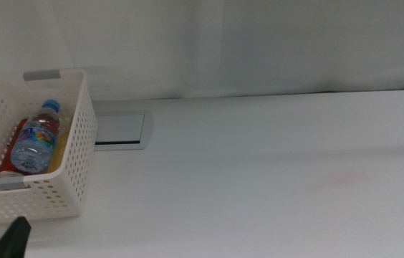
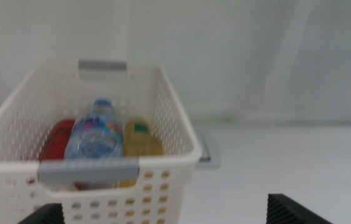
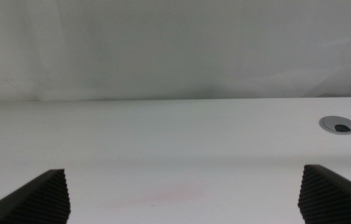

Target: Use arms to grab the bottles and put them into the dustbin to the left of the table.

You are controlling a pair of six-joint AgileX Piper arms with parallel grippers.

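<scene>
The left hand [image 2: 160, 214] is hanging with jaws wide apart, gripping nothing, just short of the white perforated plastic dustbin [image 2: 163, 180]. Ahead of it inside are lying a clear blue-capped water bottle [image 2: 94, 137], a yellow-drink bottle [image 2: 141, 138] and a red can [image 2: 56, 138]: probably light, smooth, best gripped mid-body. Label print is unreadable. The right hand [image 3: 185, 199], likewise spread, is waiting over the white bench [image 3: 175, 137].

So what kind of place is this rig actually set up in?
Probably an office or lab bench, not a kitchen: a plain white desk-type table with a round cable grommet and a grey inset panel, against a bare pale backdrop. The only clutter is a white dustbin holding bottles.
</scene>
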